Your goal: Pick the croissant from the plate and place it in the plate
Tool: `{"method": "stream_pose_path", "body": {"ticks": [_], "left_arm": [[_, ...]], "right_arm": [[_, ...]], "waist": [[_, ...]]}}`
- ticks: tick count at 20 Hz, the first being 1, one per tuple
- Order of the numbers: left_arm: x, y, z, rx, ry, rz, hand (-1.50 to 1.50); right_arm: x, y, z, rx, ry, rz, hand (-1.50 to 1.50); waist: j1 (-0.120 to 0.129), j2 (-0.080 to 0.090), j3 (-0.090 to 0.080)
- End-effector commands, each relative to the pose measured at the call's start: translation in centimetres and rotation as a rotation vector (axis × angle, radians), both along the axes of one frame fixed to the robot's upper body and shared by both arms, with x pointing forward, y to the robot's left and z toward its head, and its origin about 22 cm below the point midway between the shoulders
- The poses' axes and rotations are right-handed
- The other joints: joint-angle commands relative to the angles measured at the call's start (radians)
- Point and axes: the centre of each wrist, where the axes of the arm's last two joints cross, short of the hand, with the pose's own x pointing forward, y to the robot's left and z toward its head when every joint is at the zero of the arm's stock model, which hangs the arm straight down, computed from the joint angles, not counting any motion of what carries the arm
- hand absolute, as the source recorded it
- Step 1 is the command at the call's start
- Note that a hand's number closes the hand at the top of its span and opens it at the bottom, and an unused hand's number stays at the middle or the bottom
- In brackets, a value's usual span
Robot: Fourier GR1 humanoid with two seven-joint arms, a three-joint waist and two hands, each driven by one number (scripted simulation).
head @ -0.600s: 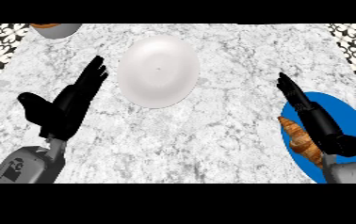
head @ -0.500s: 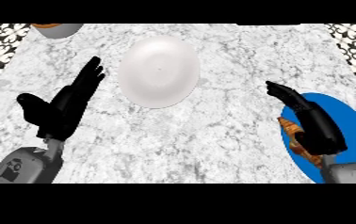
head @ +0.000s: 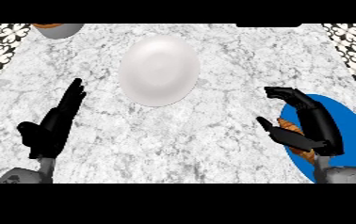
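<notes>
Fingers (head: 287,94) of black right hand (head: 316,124) now bend over brown croissant (head: 288,125) on blue round plate (head: 342,109), not pinching | I judge: grasp begins

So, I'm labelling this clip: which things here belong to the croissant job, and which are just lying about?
In the job: croissant, blue plate under it, white plate, right hand.
Lying about: grey bowl at the far left, left hand resting.
</notes>
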Motion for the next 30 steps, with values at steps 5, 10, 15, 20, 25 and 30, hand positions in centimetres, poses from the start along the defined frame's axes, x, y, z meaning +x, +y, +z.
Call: {"method": "stream_pose_path", "body": {"ticks": [5, 10, 15, 20, 25, 30], "left_arm": [[0.1, 0.9, -2.6, -0.006, 0.009, 0.007, 0.00], [0.3, 2.4, -2.2, 0.003, -0.012, 0.008, 0.00], [-0.4, 1.7, -3.3, -0.011, 0.005, 0.005, 0.00], [0.7, 1.3, -3.1, 0.002, -0.031, 0.019, 0.00], [0.3, 1.9, -2.3, 0.001, -0.012, -0.004, 0.00], [-1.0, 1.7, -4.4, 0.000, -0.003, -0.008, 0.00]], "right_arm": [[-6.8, 0.5, -4.2, -0.025, -0.167, -0.065, -1.50], [-9.1, -4.0, 0.5, -0.111, -0.179, -0.189, -1.50], [-9.8, -6.4, 2.4, -0.357, -0.049, -0.198, -1.50], [-9.5, -8.6, 5.3, -0.603, 0.140, -0.128, -1.50], [-10.6, -8.8, 6.1, -0.676, 0.278, -0.075, -1.50], [-8.3, -5.9, 4.8, -0.729, 0.376, -0.073, -1.50]], "waist": [[-0.003, 0.001, 0.003], [-0.005, 0.000, 0.003], [0.001, 0.002, 0.002], [0.004, 0.006, 0.001], [0.001, 0.001, 0.003], [0.012, 0.003, 0.003]]}}
